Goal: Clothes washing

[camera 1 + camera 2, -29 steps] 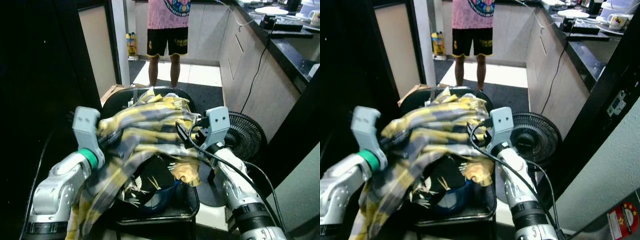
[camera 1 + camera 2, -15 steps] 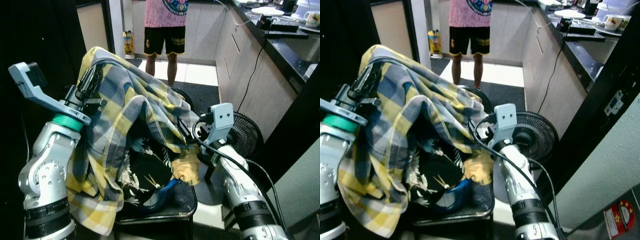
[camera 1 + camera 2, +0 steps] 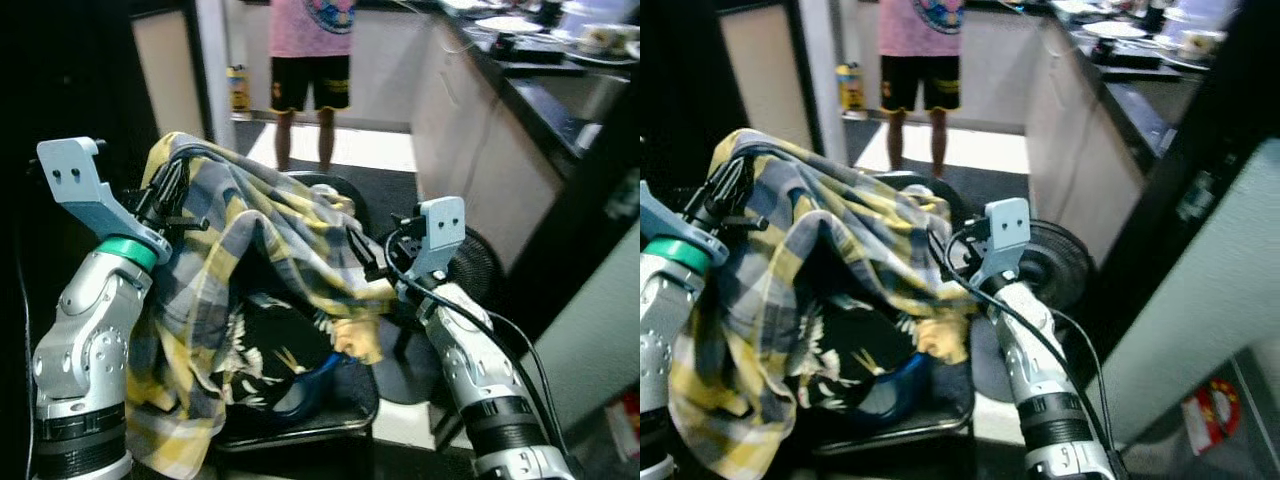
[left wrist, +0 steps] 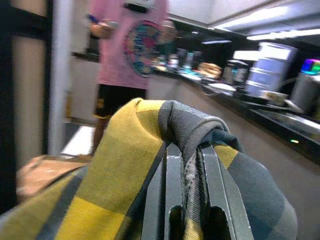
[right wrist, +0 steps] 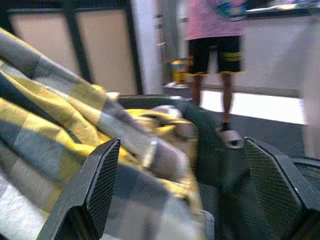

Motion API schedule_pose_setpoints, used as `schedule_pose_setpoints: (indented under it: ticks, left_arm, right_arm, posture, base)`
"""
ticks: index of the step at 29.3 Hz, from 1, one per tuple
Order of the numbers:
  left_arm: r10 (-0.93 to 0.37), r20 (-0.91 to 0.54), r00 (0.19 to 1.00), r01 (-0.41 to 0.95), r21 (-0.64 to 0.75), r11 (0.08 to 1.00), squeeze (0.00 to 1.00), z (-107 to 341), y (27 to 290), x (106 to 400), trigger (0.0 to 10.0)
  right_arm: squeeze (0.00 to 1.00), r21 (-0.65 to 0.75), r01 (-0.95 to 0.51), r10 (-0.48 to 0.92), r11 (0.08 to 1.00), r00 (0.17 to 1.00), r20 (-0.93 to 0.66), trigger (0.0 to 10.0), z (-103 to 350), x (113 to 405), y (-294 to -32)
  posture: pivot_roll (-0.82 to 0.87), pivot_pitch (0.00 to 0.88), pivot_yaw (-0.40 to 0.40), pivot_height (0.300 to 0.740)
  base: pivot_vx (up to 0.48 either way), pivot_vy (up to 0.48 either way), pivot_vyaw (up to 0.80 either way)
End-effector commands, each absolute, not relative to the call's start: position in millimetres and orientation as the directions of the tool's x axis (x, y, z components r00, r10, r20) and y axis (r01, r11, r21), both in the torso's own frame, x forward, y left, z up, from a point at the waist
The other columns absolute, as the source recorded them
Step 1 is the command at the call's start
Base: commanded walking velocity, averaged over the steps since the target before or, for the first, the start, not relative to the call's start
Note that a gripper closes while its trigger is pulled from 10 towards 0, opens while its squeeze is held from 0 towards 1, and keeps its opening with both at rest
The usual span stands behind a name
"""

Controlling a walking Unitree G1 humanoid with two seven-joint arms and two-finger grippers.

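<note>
Yellow-and-grey checked cotton shirt (image 3: 250, 240): largest item, lifted off a round black chair seat (image 3: 345, 395) and hanging in a long drape from the left gripper (image 4: 187, 200), whose two black fingers are pressed together on a bunched fold of the cloth; its lower hem trails down past the silver left arm (image 3: 85, 340), and its far side lies over the chair toward the right gripper (image 5: 185, 175). Risk: the pinch takes only a narrow fold, so the weight of the drape could pull it free. Black printed garment with pale leaf pattern (image 3: 255, 345): on the seat under the shirt, with a blue basin; either could snag and be dragged off. Right gripper: fingers spread wide, just beside the shirt, holding nothing; closing blind, it might catch the wrong layer. Black floor fan (image 3: 1060, 260): near the right arm, liable to a knock. Person in pink top and black shorts (image 3: 310, 60): stands well apart.
</note>
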State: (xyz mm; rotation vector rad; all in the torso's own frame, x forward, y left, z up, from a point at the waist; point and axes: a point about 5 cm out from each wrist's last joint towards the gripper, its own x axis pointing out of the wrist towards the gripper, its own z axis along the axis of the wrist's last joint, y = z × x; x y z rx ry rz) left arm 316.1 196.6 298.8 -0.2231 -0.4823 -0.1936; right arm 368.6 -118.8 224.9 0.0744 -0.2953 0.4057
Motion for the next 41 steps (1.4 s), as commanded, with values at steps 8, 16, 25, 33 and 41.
schedule_pose_setpoints:
  ticks: [8,16,25,33,41]
  left_arm:
    - [-0.108,0.567,0.816,0.251,-0.180,0.951,0.00,313.8,196.4,307.0,10.0]
    - [-0.106,0.582,0.806,0.250,-0.171,0.953,0.00,315.6,195.7,307.2,10.0]
    - [-0.097,0.592,0.800,0.259,-0.195,0.946,0.00,317.3,196.1,306.0,10.0]
    - [-0.078,0.591,0.803,0.235,-0.194,0.952,0.00,317.4,199.7,306.2,10.0]
    - [-0.061,0.594,0.802,0.229,-0.212,0.950,0.00,318.6,202.5,306.8,10.0]
  right_arm:
    - [0.00,0.034,-0.400,0.372,0.916,0.876,0.307,10.0,229.9,371.0,-117.9]
    - [0.00,0.038,-0.398,0.367,0.917,0.876,0.312,10.0,232.5,371.3,-120.2]
    - [0.00,0.051,-0.395,0.360,0.917,0.878,0.316,10.0,233.8,371.4,-121.3]
    - [0.00,0.060,-0.394,0.357,0.917,0.878,0.319,10.0,234.1,371.2,-121.2]
    - [0.00,0.068,-0.390,0.350,0.918,0.880,0.321,10.0,235.3,371.8,-121.7]
  posture:
    - [0.02,0.066,0.008,0.740]
    - [0.01,0.067,0.008,0.740]
    - [0.01,0.070,0.008,0.740]
    - [0.02,0.069,0.009,0.740]
    - [0.02,0.068,0.010,0.740]
  base:
    - [0.000,0.000,-0.80]
    - [0.000,0.000,-0.80]
    - [0.000,0.000,-0.80]
    - [0.000,0.000,-0.80]
    - [0.000,0.000,-0.80]
